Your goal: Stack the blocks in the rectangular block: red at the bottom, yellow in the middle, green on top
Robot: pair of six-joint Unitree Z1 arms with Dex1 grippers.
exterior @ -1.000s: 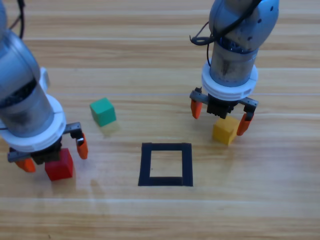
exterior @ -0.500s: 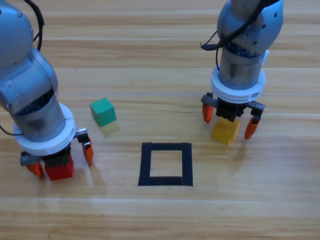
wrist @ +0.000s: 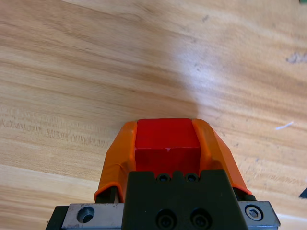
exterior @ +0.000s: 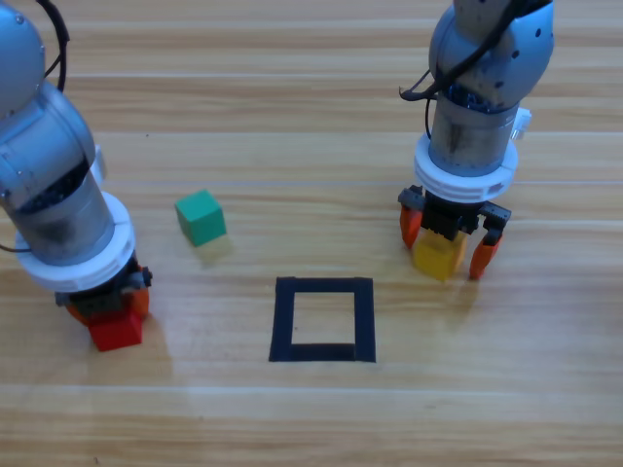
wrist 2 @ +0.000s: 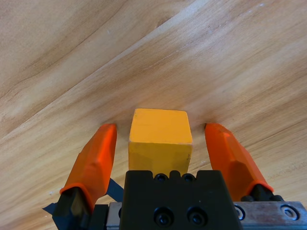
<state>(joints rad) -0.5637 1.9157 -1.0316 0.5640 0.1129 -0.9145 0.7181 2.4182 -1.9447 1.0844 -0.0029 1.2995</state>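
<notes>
**Both grippers settle onto their cubes; left has closed first**

Since a second ago, the left gripper [exterior: 105,304] has dropped over the red cube [exterior: 118,331] and drawn its splayed jaws in; the right gripper [exterior: 446,240] has shifted slightly and lowered around the yellow cube [exterior: 436,258].

The left wrist view shows both orange jaws pressed flat against the red cube's [wrist: 167,141] sides, so it is clamped, though it still sits on the wooden table [exterior: 311,117], well left of the black tape square [exterior: 323,319]. Gripping it first makes sense, since red goes at the bottom.

The right gripper's [wrist 2: 163,143] jaws stand apart, one on each side of the yellow cube [wrist 2: 160,136] with a gap showing, seemingly staged to close next. That cube rests just above and right of the tape square.

The green cube [exterior: 201,216] lies untouched between the arms, and nothing yet stands inside the square.
</notes>
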